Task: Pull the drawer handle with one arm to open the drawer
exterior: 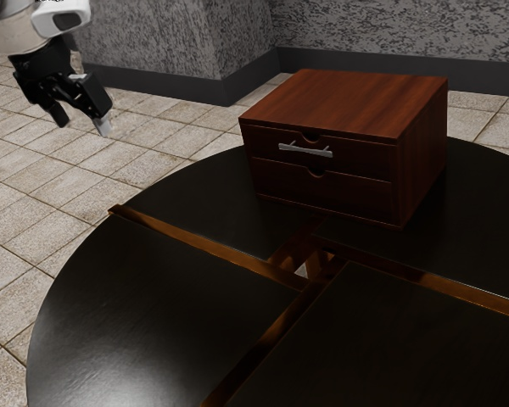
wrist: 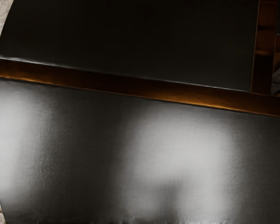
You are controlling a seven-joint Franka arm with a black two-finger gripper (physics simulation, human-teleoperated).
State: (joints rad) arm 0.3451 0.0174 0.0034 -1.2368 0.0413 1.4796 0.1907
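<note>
A small reddish-brown wooden cabinet stands on the round dark table, toward the exterior view's right. Its front holds two drawers, one above the other, and both fronts sit flush with the case. The upper drawer carries a slim silver bar handle. My black gripper hangs high at the exterior view's upper left, above the floor and well away from the cabinet. Its fingers point down, stand apart and hold nothing.
Brown wooden strips cross the dark tabletop and split it into panels. In the wrist view, one such strip runs across the glossy tabletop beneath my hand. Tiled floor and grey stone walls surround the table.
</note>
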